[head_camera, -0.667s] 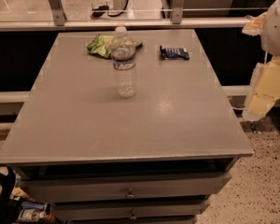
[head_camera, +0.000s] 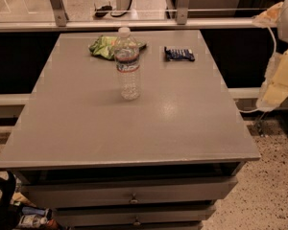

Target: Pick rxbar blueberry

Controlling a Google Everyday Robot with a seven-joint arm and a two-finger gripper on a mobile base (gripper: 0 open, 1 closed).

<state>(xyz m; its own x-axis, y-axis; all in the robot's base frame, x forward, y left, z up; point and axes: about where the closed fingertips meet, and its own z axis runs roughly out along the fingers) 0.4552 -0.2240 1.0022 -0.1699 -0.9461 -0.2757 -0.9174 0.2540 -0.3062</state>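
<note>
The rxbar blueberry [head_camera: 179,54] is a small flat dark blue bar with white lettering, lying at the far right of the grey table [head_camera: 134,128]. My gripper [head_camera: 277,86] shows as pale yellow-white arm parts at the right edge of the camera view. It hangs beyond the table's right side, well right of the bar and nearer to me, touching nothing.
A clear water bottle [head_camera: 127,63] stands upright left of the bar, toward the table's middle. A green-yellow wrinkly chip bag [head_camera: 105,47] lies behind the bottle at the far edge. A railing [head_camera: 182,8] runs behind the table. Drawers [head_camera: 134,195] sit below the front edge.
</note>
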